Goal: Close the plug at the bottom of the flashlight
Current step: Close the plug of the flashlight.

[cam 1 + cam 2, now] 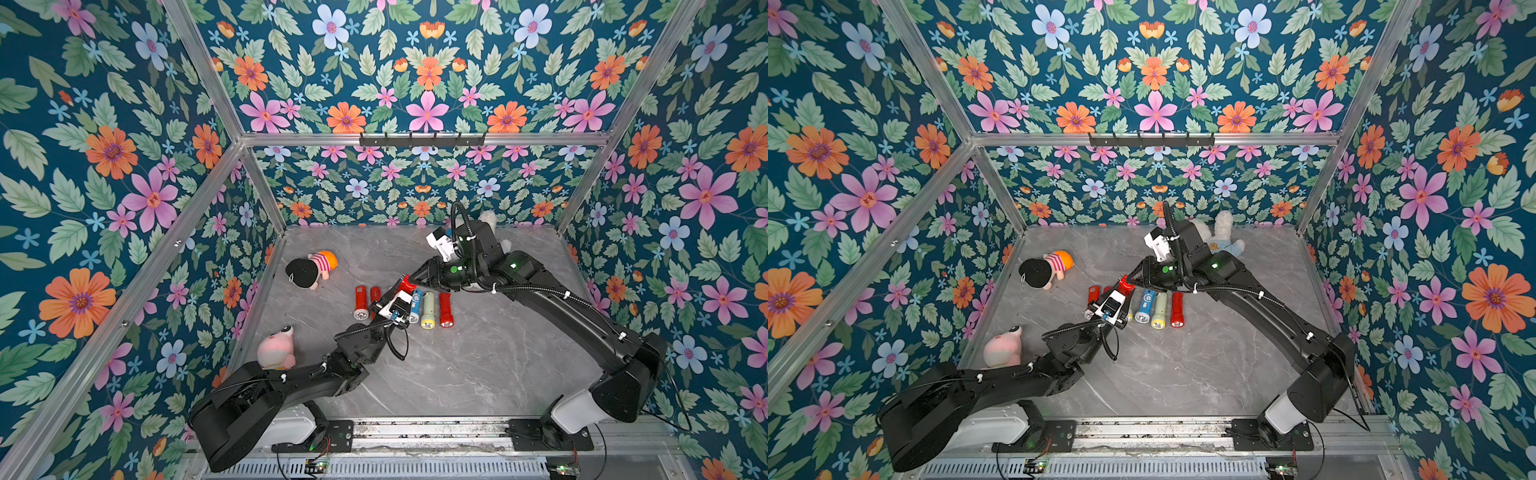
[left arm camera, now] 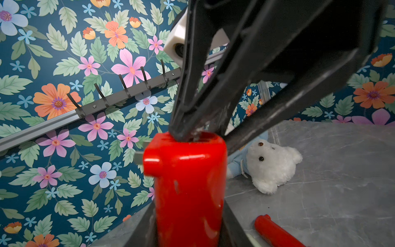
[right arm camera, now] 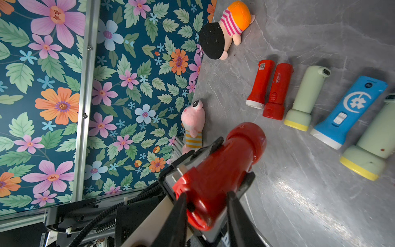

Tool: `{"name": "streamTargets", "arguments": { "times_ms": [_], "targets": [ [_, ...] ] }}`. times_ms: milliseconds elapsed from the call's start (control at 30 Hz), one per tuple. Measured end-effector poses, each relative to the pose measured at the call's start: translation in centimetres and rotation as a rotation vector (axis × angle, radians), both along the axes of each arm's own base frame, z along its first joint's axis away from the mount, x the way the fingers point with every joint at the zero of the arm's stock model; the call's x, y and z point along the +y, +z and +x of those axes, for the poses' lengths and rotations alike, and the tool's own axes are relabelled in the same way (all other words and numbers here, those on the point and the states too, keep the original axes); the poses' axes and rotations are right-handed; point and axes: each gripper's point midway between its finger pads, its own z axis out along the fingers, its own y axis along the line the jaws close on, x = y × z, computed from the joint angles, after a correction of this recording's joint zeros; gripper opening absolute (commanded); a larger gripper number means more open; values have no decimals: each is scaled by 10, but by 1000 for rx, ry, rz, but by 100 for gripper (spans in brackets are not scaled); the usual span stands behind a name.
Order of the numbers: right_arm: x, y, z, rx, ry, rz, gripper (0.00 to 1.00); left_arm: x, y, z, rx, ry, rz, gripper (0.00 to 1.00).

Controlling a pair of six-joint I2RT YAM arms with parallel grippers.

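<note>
In both top views your left gripper [image 1: 400, 294] is clamped on the glossy red plastic flashlight [image 1: 406, 286], raised off the grey marble table [image 1: 478, 365], mid-scene. In the left wrist view, one finger [image 2: 179, 126] of the right gripper [image 2: 206, 139] touches its butt end — the other passes beside. In the right wrist view, those jaws stand apart, straddling that end.

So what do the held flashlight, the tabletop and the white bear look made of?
Held flashlight: glossy red moulded plastic, going by the sharp highlights and rounded edges. Tabletop: smooth grey marble-look slab with veins and a soft sheen; stone or printed laminate, can't tell which. White bear: plush fabric with a fuzzy pile and hard shiny eyes.
</note>
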Motion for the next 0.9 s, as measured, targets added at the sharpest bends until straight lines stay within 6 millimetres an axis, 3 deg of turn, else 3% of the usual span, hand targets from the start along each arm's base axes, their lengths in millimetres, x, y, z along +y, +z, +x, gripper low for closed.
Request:
{"name": "streamTargets", "arguments": {
  "times_ms": [267, 400, 733, 900],
  "targets": [
    [-1, -4, 1, 10, -11, -3, 13, 4, -6, 4, 13, 40, 23, 0],
    [0, -6, 2, 8, -8, -1, 9, 7, -7, 6, 23, 58, 16, 0],
    [-10, -10, -4, 0, -15, 7, 15, 4, -6, 9, 43, 58, 43, 0],
    [-34, -29, -10, 30, -53, -25, 25, 3, 27, 23, 70, 100, -9, 0]
  ]
}}
